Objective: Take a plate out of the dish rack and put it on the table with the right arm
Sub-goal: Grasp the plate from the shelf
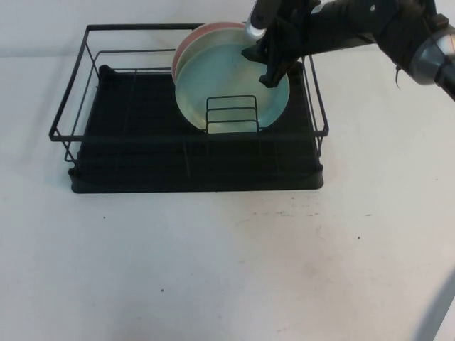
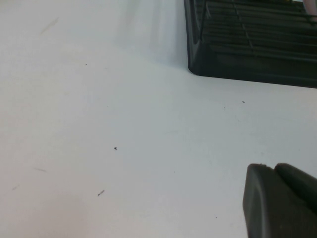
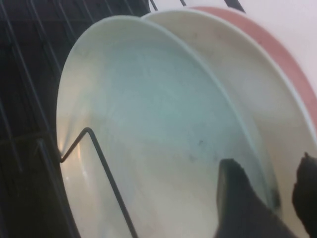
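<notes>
1. Presently the right gripper [image 1: 264, 62] is over the rear right part of the dish rack [image 1: 85, 135], at about two o'clock from the rack's centre, reaching in from the right arm [image 1: 355, 25].
2. The plate [image 1: 227, 78], mint-teal, stands on edge in the rack, leaning back against a cream-white plate [image 3: 237, 64]; a pink plate [image 1: 202, 32] stands behind that. A small wire divider [image 1: 232, 114] stands in front of the mint plate's lower edge.
3. In the right wrist view the two fingers [image 3: 237, 198] straddle the plate's rim, one on the front face, the other behind. They are still open around the rim, with a gap between fingers and rim.
4. The plate's lower edge remains seated in the rack; it is not lifted.
5. The left gripper [image 2: 280, 201] is parked low over the table [image 1: 227, 270], well clear of the rack's near corner. Whether its fingers are apart or together cannot be told.
6. Judgement: the step in hand is the grasp, with extraction pending.
7. The next move calls for closing the fingers, a lift high enough to clear the divider and the top rail, then a carry toward six o'clock onto open table.
8. Risk: the cream-white plate may be dragged or toppled, being in contact behind.
</notes>
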